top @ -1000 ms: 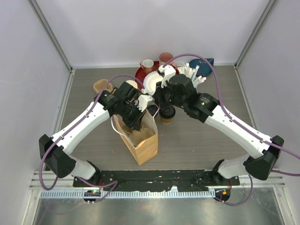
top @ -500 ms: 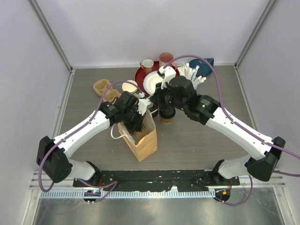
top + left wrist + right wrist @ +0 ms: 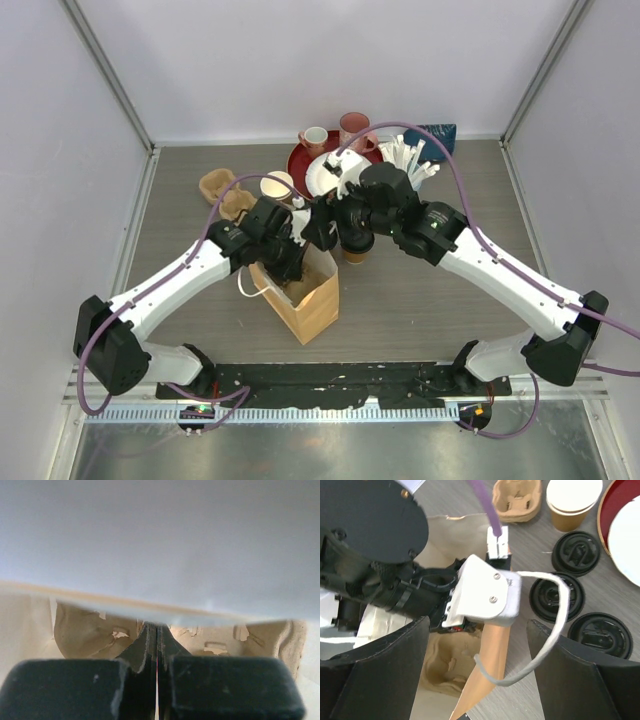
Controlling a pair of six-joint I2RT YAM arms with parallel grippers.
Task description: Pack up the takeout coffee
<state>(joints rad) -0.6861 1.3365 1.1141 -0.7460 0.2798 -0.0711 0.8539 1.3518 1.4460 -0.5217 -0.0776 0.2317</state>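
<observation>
Grey wood-grain table (image 3: 420, 300): the left gripper (image 3: 157, 632) is shut inside the brown paper bag (image 3: 318, 305). Only the right wrist view shows the right gripper (image 3: 477, 645) spread wide above the bag, with three black lids (image 3: 551, 594) beside it. Overhead, a lidded tan cup (image 3: 352, 256) stands just beside that gripper.

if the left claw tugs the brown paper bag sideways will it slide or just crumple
Probably crumples first: the paper bag looks thin-walled, and the left claw seems shut inside it, so the wall would likely bend. It is likely light, with a pulp cup carrier showing inside, so it may then drag. Standing tall on a narrow base, it could also tip.
</observation>
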